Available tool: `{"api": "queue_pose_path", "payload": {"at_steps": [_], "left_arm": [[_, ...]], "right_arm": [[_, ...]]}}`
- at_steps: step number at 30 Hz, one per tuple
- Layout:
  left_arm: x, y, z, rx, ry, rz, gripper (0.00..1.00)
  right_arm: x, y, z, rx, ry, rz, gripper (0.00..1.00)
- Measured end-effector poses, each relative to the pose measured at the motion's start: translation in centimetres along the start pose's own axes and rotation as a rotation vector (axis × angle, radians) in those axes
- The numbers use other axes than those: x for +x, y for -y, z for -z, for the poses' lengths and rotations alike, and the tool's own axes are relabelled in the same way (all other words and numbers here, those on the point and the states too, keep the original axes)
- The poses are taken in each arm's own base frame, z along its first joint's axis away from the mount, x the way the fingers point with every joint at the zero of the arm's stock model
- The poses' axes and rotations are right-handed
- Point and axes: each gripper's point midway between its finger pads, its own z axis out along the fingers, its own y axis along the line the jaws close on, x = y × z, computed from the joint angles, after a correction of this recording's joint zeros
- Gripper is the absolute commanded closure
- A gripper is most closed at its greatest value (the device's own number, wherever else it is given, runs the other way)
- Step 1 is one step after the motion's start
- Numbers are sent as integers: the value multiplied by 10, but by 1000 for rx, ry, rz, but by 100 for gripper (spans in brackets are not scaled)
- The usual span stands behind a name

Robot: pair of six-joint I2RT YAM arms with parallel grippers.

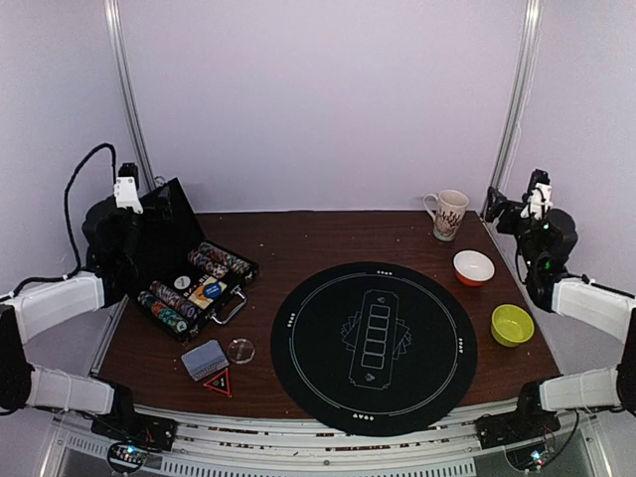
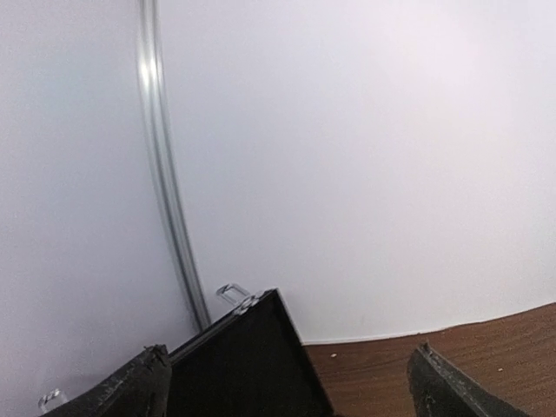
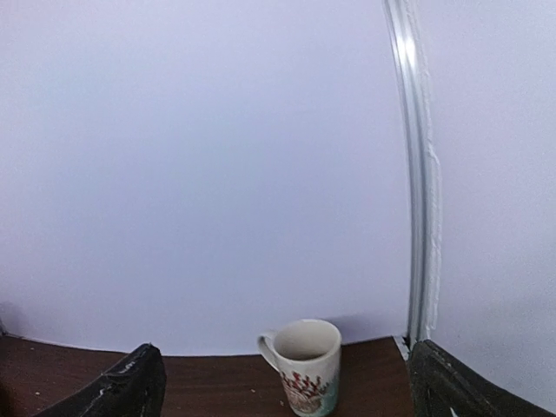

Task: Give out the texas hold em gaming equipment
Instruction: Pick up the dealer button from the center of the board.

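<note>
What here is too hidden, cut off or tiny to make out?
Top view: poker chips in case, too small to count.
Top view: playing cards, stacked, faces hidden.
Left wrist view: case lid hides the case's contents.
Right wrist view: mug base cut by the bottom edge.

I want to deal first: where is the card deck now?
In the top view, the card deck lies front left on the table, just on the near side of the open chip case, with the clear round button to its right.
</note>
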Motion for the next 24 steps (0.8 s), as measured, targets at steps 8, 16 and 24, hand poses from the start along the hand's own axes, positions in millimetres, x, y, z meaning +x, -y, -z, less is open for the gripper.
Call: {"api": "queue_pose_path", "payload": {"at_steps": [8,16,24], "left_arm": [[-66,78,-18,283,-103,-56,2],[-49,153,-26,568,-332,-113,2],[19,179,-3,682,-679,-37,2]], "right_arm": [[-50,-81,-18,-408,-62,-53,0],[-22,-155,-13,-613,-279,-25,0],[4,-235,12,-800,-446,119,0]]}}
